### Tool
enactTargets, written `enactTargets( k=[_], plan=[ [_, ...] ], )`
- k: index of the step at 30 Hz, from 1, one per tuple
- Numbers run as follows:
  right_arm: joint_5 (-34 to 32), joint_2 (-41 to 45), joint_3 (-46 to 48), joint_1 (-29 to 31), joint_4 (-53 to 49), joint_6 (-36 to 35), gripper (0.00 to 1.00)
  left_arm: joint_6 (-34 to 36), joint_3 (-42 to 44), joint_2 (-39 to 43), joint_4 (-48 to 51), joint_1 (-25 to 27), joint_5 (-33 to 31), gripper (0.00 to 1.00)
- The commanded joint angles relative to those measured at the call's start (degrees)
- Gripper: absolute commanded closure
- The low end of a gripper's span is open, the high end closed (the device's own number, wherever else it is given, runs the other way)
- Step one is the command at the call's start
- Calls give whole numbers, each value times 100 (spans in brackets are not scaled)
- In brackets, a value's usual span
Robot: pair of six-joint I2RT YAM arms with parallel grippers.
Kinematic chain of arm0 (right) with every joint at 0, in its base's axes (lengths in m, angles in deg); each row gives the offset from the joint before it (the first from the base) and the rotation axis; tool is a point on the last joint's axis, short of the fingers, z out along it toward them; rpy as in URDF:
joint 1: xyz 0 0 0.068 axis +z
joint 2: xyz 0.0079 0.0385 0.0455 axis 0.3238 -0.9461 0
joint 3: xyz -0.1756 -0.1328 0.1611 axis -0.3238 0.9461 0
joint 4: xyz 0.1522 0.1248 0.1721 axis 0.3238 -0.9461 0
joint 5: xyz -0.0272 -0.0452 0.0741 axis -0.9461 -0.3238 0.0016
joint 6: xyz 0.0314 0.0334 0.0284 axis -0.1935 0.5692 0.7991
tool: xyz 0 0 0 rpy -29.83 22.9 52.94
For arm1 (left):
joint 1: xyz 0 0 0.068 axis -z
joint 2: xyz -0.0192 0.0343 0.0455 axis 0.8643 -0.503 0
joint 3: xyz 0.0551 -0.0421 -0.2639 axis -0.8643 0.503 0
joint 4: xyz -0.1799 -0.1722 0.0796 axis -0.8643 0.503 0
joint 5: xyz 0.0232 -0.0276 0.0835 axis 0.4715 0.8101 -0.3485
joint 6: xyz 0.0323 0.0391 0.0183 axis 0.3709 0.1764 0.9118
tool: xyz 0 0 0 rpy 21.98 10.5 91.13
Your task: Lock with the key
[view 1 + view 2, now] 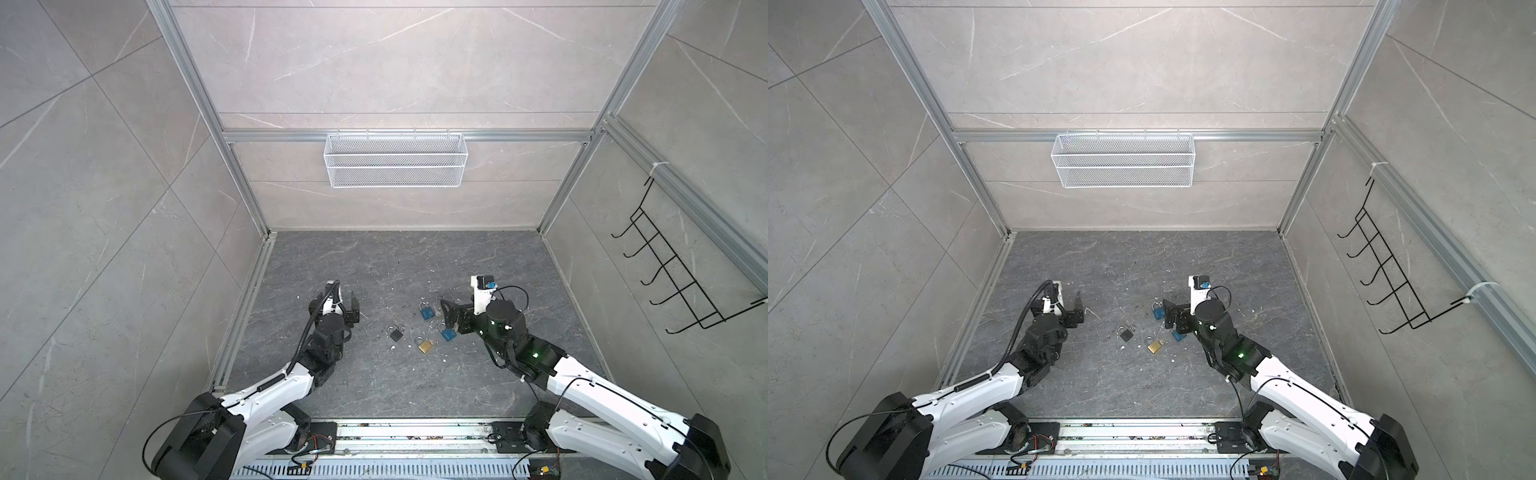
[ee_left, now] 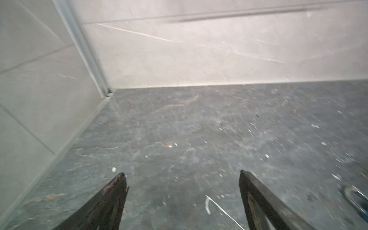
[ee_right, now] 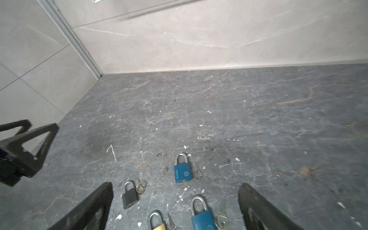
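Your left gripper (image 2: pixel 182 175), jaws wide apart, empty, over the dark tabletop (image 1: pixel 374 266) left of the locks, your right gripper (image 3: pixel 175 184), jaws wide apart, empty, close by them, black padlock (image 3: pixel 129 196), brass padlock (image 1: pixel 424 347), blue padlock (image 3: pixel 183 173), second blue padlock (image 3: pixel 203 219), all flat mid-table, a key (image 3: pixel 140 187) beside each

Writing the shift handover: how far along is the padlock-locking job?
Looks done: black padlock, brass padlock, far blue padlock and near blue padlock lie with shackles seated, keys beside them, none inserted. In hand: nothing; left gripper and right gripper are open and empty. Left: apparently nothing, though true locking cannot be confirmed.
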Motion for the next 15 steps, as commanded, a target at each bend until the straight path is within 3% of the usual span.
enactTargets(
  k=[1, 4, 13, 15],
  plan=[
    [-815, 183, 206, 16, 31, -247, 0, 218, 136, 281, -469, -984, 172, 10],
    [-869, 143, 308, 18, 241, -398, 0, 157, 69, 213, -103, -1725, 475, 10],
    [-1368, 263, 752, 8, 1152, -603, 0, 389, -488, -1635, -78, -2232, 439, 12],
    [-1310, 329, 915, 3, 1476, -755, 0, 331, -450, -1811, -224, -2414, 774, 14]
  ],
)
